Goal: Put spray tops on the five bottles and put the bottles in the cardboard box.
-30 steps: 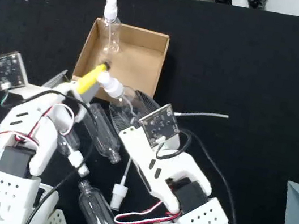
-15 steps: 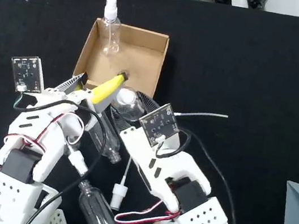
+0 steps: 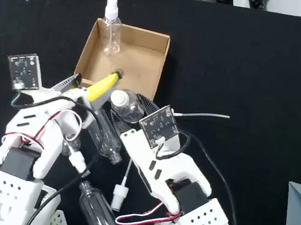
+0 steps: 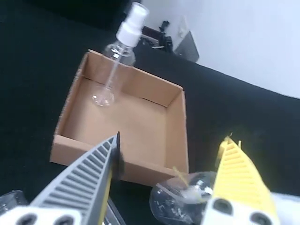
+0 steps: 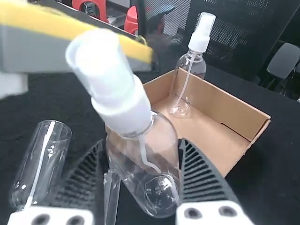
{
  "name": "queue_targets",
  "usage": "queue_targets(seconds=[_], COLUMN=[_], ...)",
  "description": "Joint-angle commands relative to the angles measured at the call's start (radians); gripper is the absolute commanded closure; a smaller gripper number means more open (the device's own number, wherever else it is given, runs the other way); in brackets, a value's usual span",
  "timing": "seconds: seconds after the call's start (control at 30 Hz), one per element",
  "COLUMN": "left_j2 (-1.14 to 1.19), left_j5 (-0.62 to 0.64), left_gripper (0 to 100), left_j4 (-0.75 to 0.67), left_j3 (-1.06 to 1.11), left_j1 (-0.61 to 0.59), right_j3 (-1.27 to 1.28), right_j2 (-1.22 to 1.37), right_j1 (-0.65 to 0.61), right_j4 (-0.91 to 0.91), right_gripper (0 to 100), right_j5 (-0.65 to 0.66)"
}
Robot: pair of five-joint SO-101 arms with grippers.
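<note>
Capped bottle (image 5: 143, 161) is grasped around its clear body by the two ribbed fingers of the right claw (image 5: 140, 145). Its white spray top (image 5: 112, 82) is seated on the neck. The bottle is held off the bench (image 3: 260, 79) and tilted. Its long axis runs from the base at the claw up toward the left arm's side.

Governing relation: the cardboard box (image 3: 147, 60) lies directly beyond the held bottle, on the side away from both arms. In the high view, the box's near wall is just beside the bottle's shoulder. The right arm is the nearer one and already carries the load. By this judgement, the next move calls for a short forward carry over the near wall, then setting the bottle down inside.

Left claw (image 4: 172, 139) is released, with its grey and yellow fingers spread wide and grasping nothing. Its yellow finger sits just beside the spray top.

One finished bottle (image 3: 111, 28) stands upright in the box's far corner, on the left arm's side.

View differences:
- **Right wrist view:** shows the grip on the bottle body and the seated top at close range.
- **High view:** shows a loose bottle (image 3: 106, 137) lying on the bench between the arms, a second loose bottle (image 3: 101, 217) nearer the bases, and a loose spray head (image 3: 120, 191) with its tube.
- **Left wrist view:** shows the box interior between the open fingers.
</note>
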Motion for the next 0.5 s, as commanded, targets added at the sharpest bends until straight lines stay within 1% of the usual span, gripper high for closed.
queue_targets(seconds=[0.0, 0.17, 0.27, 0.47], left_j2=[-0.014, -0.009, -0.014, -0.005], left_j5=[-0.011, -0.018, -0.02, -0.089], left_gripper=[69, 69, 69, 69], left_j4=[-0.015, -0.023, -0.026, -0.023], left_j3=[-0.051, -0.053, -0.058, -0.097], left_j1=[-0.048, -0.064, -0.113, -0.211], right_j3=[-0.013, 0.007, 0.007, 0.01], right_j2=[-0.033, -0.033, -0.033, -0.033], right_j1=[0.058, 0.06, 0.06, 0.06], right_j4=[-0.025, -0.028, -0.025, -0.021], right_gripper=[93.4, 93.4, 93.4, 93.4], right_j5=[-0.005, -0.005, -0.005, -0.005])
